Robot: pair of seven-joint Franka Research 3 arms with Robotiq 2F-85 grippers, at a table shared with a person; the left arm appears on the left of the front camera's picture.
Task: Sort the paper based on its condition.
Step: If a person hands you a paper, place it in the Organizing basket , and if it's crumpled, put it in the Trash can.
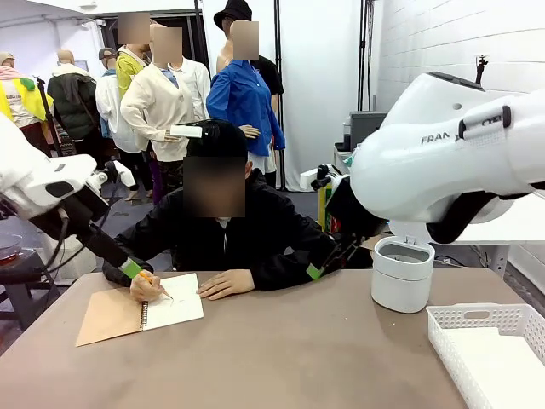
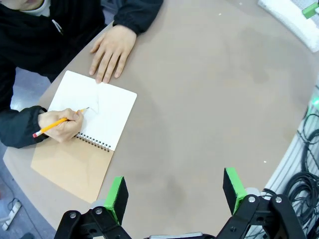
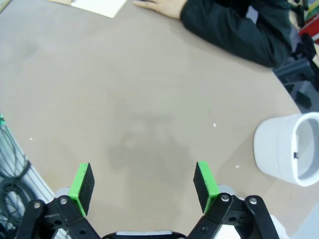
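The paper is in view. A person at the far side writes with a yellow pencil (image 2: 56, 123) on the white page of a spiral-bound notebook (image 2: 97, 108) with a tan cover (image 1: 108, 316). The person's other hand (image 2: 110, 51) rests flat beside the page. My left gripper (image 2: 175, 189) hangs open above the bare tabletop, nearer to me than the notebook, with nothing between its green pads. My right gripper (image 3: 143, 185) is open too, above bare table, holding nothing.
A white round bin (image 1: 402, 273) stands at the right of the brown table (image 1: 289, 349) and shows in the right wrist view as well (image 3: 284, 144). A white slatted basket (image 1: 489, 348) sits at the front right. Cables (image 2: 304, 179) hang off the table's edge.
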